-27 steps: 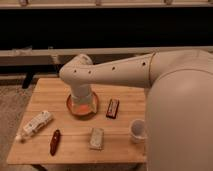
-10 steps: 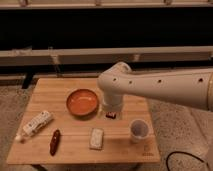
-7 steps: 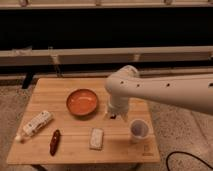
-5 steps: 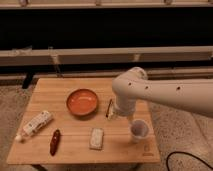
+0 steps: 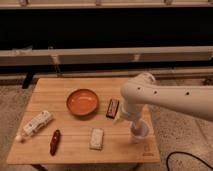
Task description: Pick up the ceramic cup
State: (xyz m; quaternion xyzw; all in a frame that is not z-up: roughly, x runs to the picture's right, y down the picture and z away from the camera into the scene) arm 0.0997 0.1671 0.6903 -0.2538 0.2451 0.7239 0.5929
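A small printed mark near the worktop's (image 5: 75,150) front right corner is too small to read, as is the label on the white bottle (image 5: 34,125). My claw (image 5: 133,123) hangs right over the ceramic cup (image 5: 140,134), which stands upright near the right edge, in front of the dark bar (image 5: 112,108) and orange bowl (image 5: 82,101). My claw is part open; I cannot tell whether it touches the cup.

- Arm (image 5: 172,98): thick, smooth, glossy white tube, up and right of the claw (image 5: 133,124).
- Small dark dots (image 5: 165,92) run in a row along its shell.
- Claw: seemingly white too, at the arm's lower tip over the desk (image 5: 75,146).
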